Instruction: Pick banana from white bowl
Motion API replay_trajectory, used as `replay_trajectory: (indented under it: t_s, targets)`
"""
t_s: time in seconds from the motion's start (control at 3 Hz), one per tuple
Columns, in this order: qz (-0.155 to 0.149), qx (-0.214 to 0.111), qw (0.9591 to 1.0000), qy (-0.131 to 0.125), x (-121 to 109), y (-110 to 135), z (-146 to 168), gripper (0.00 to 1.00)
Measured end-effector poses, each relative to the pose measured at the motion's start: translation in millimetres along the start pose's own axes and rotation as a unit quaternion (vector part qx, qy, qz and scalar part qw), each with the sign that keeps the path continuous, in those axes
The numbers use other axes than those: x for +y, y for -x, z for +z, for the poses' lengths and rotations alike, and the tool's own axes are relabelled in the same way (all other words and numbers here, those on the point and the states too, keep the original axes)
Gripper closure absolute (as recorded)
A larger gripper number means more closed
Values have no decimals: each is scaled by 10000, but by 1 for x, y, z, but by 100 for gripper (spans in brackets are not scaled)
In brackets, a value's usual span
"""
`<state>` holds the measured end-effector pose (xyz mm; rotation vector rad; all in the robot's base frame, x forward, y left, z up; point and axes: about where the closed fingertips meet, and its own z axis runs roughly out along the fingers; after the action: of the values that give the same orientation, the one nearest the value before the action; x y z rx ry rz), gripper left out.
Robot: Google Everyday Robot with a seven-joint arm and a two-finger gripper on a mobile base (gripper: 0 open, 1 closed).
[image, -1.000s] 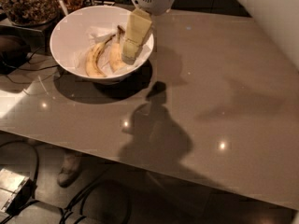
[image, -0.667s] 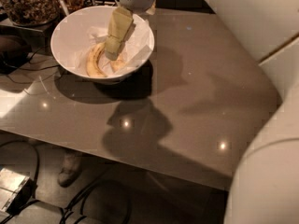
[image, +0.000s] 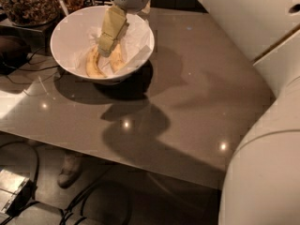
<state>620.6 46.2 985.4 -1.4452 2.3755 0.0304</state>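
The white bowl (image: 65,27), lined with crumpled white paper, stands at the table's far left. Two bananas lie in it. The plumper, straighter banana (image: 118,59) lies right of centre. A thinner curved banana (image: 92,64) lies to its left. My gripper (image: 105,50) reaches down over the bowl from the far side. Its tip is well above the two bananas. It touches neither banana.
The bowl sits on a glossy grey table (image: 187,93). A glass jar of brown pieces (image: 26,3) stands behind the bowl at the far left. My pale arm housing (image: 262,125) fills the right side. Cables and a shoe lie on the floor below the table's near edge.
My gripper has moved left over the bowl, from its right rim to over the bananas. More of my arm has come into view at the right.
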Motion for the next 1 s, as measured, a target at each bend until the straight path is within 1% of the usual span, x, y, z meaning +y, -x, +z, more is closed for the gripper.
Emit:
replay_trajectory:
  t_s: [0.33, 0.67, 1.0]
  targets:
    - [478, 101, 9987, 158, -10, 21, 26, 0]
    - [900, 165, 9955, 263, -24, 38, 45, 0]
    - [1132, 197, 9926, 402, -31, 49, 65, 0]
